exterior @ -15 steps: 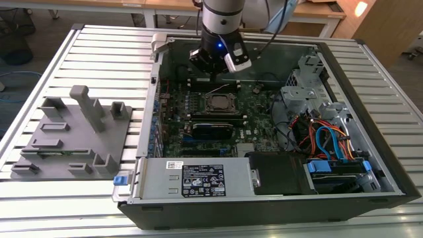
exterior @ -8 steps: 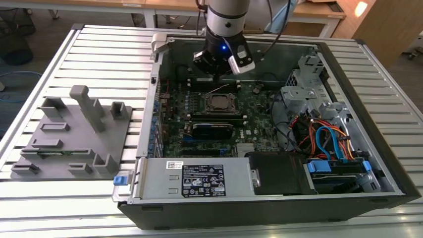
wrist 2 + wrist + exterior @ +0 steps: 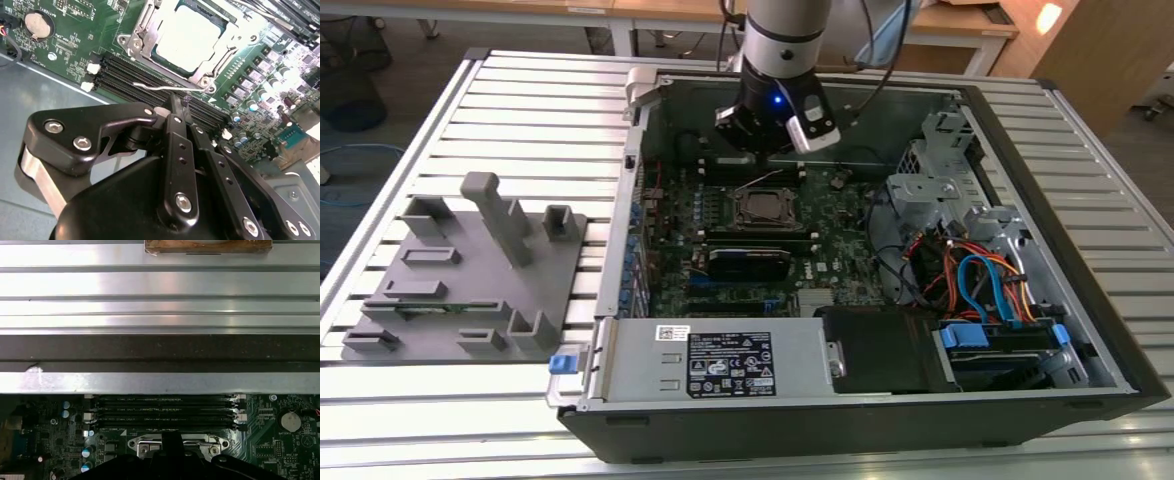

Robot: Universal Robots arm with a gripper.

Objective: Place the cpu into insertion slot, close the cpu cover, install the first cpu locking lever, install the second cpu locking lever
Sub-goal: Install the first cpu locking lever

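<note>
The cpu (image 3: pixel 187 32), with its silver-grey top, lies flat in the insertion slot (image 3: pixel 739 222) on the green board. The silvery cpu cover (image 3: pixel 137 37) is down around it as a frame. A thin wire locking lever (image 3: pixel 152 87) stands raised at a slant, its free end over the memory slots. My gripper (image 3: pixel 173 102) has its black fingers (image 3: pixel 175 135) pressed together, tips by the lever's middle; whether they touch it I cannot tell. In the exterior view the gripper (image 3: pixel 767 160) hangs just behind the cpu (image 3: pixel 765 207). The first wrist view shows the gripper (image 3: pixel 172 437) over the socket's edge.
Long black memory slots (image 3: pixel 162 410) lie between the socket and the case wall (image 3: pixel 160 315). A coin battery (image 3: pixel 37 24) sits on the board. Drive cages and coloured cables (image 3: pixel 974 280) fill the case's right side. A grey fixture tray (image 3: pixel 467 280) stands at the exterior view's left.
</note>
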